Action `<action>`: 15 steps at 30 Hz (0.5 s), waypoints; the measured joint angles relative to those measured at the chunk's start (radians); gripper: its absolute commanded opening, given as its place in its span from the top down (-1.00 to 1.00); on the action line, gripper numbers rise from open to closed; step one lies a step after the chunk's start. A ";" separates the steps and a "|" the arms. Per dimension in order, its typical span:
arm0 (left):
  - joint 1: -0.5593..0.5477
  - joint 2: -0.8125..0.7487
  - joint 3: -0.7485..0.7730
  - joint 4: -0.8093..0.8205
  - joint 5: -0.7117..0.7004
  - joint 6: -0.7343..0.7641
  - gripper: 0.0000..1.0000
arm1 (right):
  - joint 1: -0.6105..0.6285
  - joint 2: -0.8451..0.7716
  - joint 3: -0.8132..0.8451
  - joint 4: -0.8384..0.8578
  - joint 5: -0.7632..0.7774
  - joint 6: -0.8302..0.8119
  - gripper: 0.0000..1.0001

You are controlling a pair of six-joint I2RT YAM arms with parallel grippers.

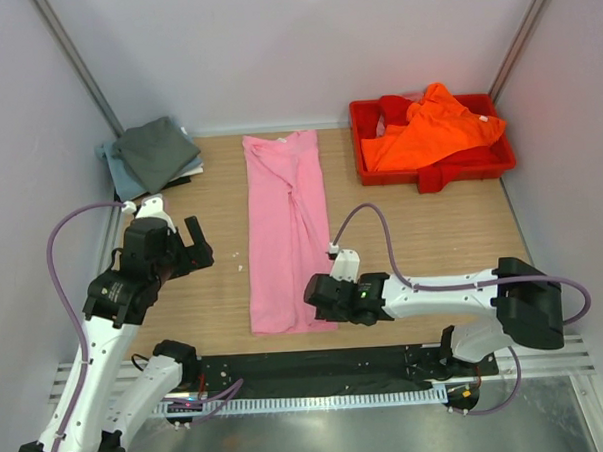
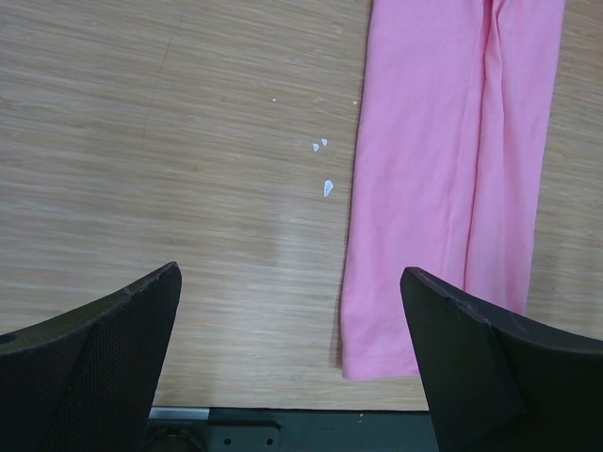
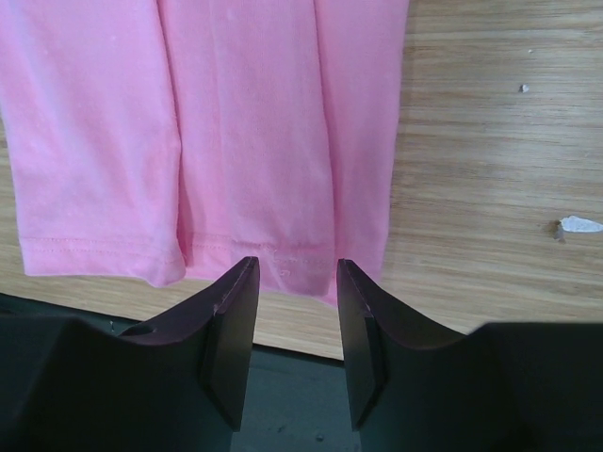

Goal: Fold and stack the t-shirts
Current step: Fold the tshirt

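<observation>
A light pink t-shirt [image 1: 287, 227] lies folded into a long narrow strip down the middle of the table. My right gripper [image 1: 312, 291] hovers low at its near right corner. In the right wrist view its jaws [image 3: 297, 264] stand partly open, with the pink hem [image 3: 245, 122] just beyond the tips and nothing between them. My left gripper [image 1: 182, 249] is wide open over bare wood, left of the pink shirt [image 2: 443, 169], and holds nothing [image 2: 290, 273]. An orange t-shirt [image 1: 427, 125] lies crumpled in the tray. A dark grey t-shirt [image 1: 158, 152] lies on a pale blue-grey one [image 1: 114, 166] at the back left.
The red plastic tray [image 1: 479, 168] stands at the back right corner. Grey walls close in the table on three sides. A black rail [image 1: 318, 365] runs along the near edge. Small white specks [image 2: 325, 186] lie on the wood.
</observation>
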 measured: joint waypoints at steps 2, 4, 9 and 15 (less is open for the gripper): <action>-0.001 0.000 0.000 0.000 0.000 0.000 -1.00 | 0.000 0.014 0.000 0.007 -0.002 0.000 0.11; -0.002 0.000 0.000 0.000 -0.002 0.000 -0.99 | 0.000 0.024 -0.002 0.014 -0.003 0.001 0.11; -0.002 0.000 0.000 0.000 -0.007 0.000 -1.00 | 0.000 0.035 -0.005 0.024 -0.007 0.002 0.16; -0.003 0.000 0.000 0.000 -0.008 0.000 -0.99 | 0.000 0.055 -0.006 0.045 -0.016 0.001 0.35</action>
